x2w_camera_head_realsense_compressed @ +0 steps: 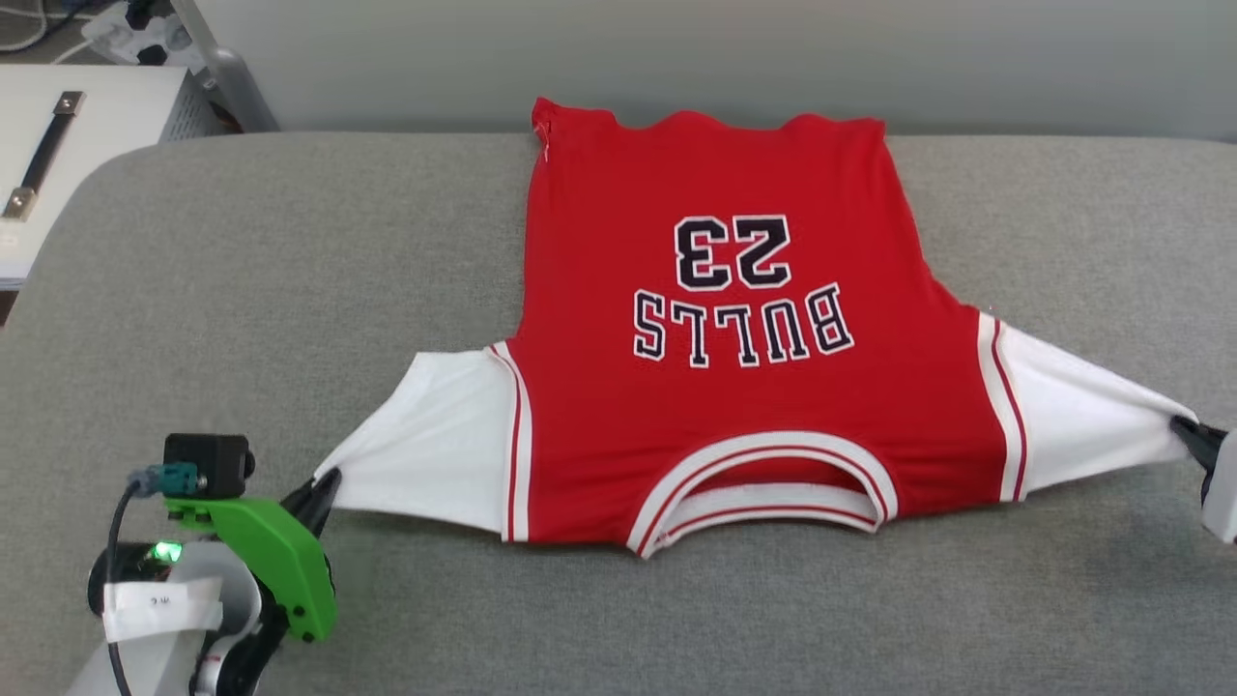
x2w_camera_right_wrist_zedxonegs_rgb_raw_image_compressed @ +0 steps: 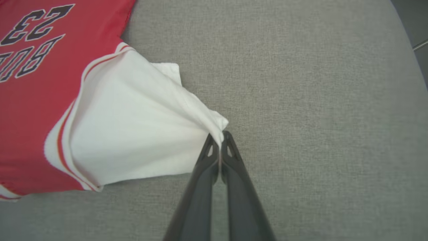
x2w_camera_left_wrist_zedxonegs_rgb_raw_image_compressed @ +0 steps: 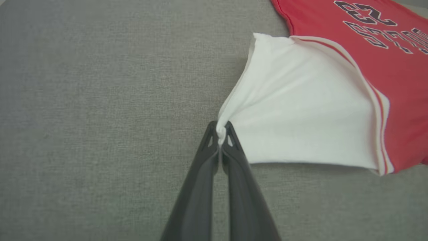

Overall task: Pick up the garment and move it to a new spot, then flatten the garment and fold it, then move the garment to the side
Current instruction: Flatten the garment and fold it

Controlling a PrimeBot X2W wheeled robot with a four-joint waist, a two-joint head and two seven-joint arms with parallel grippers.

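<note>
Two-point hold: grips garment (x2w_camera_head_realsense_compressed: 754, 406) taut crosswise by opposite sleeve tips, left claw (x2w_camera_head_realsense_compressed: 324, 485) and right claw (x2w_camera_head_realsense_compressed: 1187, 431) clamped, collar nearest.

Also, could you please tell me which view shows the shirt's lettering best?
The head view: the lettering on the shirt lies whole and sharp there, though upside down. The left wrist view catches it slanted and cut at the edge; the right wrist view shows the number and part of the word.
</note>
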